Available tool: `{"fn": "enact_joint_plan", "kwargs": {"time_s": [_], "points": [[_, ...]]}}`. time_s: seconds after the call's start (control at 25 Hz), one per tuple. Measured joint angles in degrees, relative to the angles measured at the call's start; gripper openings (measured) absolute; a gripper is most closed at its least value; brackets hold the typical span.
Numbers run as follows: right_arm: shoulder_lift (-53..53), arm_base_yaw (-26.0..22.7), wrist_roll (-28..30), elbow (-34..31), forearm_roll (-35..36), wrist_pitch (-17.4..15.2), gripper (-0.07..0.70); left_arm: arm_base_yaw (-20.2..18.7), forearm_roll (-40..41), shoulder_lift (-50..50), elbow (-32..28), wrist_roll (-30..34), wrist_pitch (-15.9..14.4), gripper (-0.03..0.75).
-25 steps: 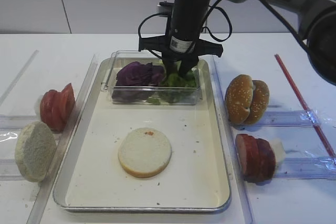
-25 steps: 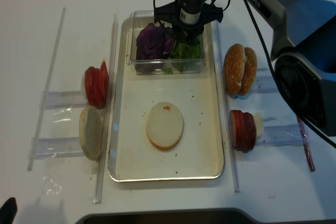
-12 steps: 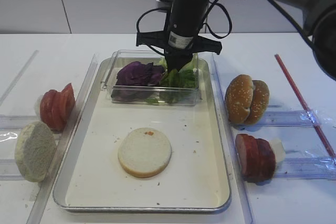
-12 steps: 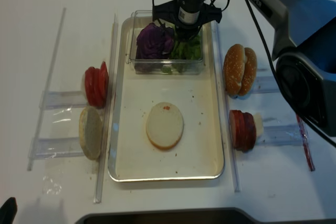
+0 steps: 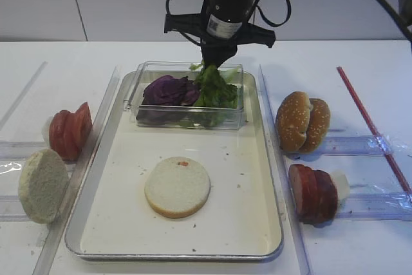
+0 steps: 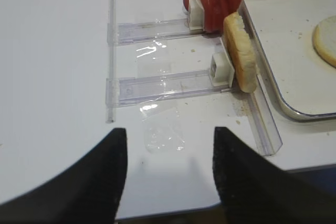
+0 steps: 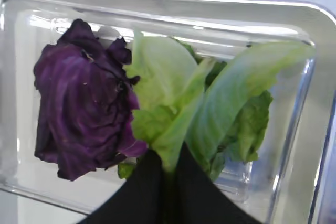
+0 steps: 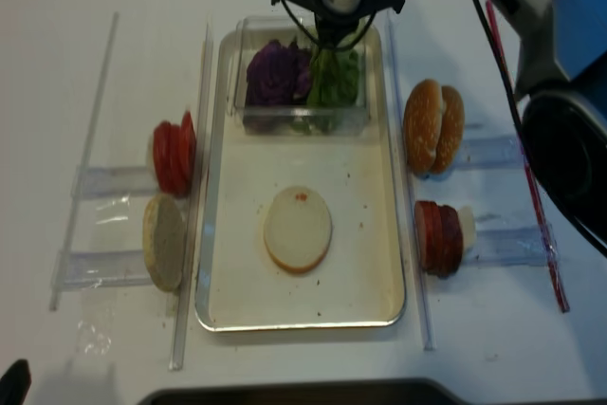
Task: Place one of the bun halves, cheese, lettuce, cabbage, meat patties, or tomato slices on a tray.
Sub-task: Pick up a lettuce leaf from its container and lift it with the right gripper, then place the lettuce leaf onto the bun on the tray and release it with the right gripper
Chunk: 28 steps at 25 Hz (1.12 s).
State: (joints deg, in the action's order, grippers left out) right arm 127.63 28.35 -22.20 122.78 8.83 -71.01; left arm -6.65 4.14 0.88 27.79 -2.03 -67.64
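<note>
**Lettuce Gripped Above the Clear Box at the Tray's Far End**

Nearest the camera, the left gripper (image 6: 169, 166) hung over bare white tabletop with its fingers spread and nothing between them. Just beyond it, on the left, a pale bun half (image 5: 42, 185) stood on edge in a clear rack, with the tomato slices (image 5: 69, 131) upright in the rack behind; both sat just outside the tray's left rim. The tray (image 5: 257, 220) held one flat, cut-face-up bun half (image 5: 177, 186) near its middle, clear of every rim, with cream surface open around it on all sides. On the right, outside the rim, the meat patties (image 5: 313, 192) stood in a rack, and two sesame-topped bun halves (image 5: 302, 121) stood in the rack beyond. At the tray's far end sat a clear plastic box (image 5: 147, 118) with purple cabbage (image 5: 170, 90) in its left part. The right gripper (image 5: 212, 60), fingers pressed together, pinched the lettuce (image 5: 215, 88) by its stem; the leaves hung at the box's right side, beside the cabbage, their lower ends inside the walls.
</note>
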Motion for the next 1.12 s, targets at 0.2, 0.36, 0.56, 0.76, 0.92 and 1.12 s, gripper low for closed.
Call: {"fn": "enact_joint_plan", "kwargs": {"time_s": [0.2,0.36,0.56,0.76,0.92,1.12], "points": [[-2.9,0.0,0.0,0.0,0.0,-0.2,0.044,0.0,0.0,0.0,0.0,0.0,0.0,0.355],[-4.8,0.0,0.1,0.0,0.0,-0.2,0.044,0.0,0.0,0.0,0.0,0.0,0.0,0.355],[-7.4,0.0,0.2,0.0,0.7,-0.5,0.043,0.0,0.0,0.0,0.0,0.0,0.0,0.355],[-10.0,0.3,1.0,-0.5,3.8,-0.6,0.043,0.0,0.0,0.0,0.0,0.0,0.0,0.355],[-13.8,1.5,1.1,-3.8,4.2,-0.6,0.043,0.0,0.0,0.0,0.0,0.0,0.0,0.355],[-19.4,3.6,1.2,-12.2,4.5,-0.6,0.043,0.0,0.0,0.0,0.0,0.0,0.0,0.355]]}}
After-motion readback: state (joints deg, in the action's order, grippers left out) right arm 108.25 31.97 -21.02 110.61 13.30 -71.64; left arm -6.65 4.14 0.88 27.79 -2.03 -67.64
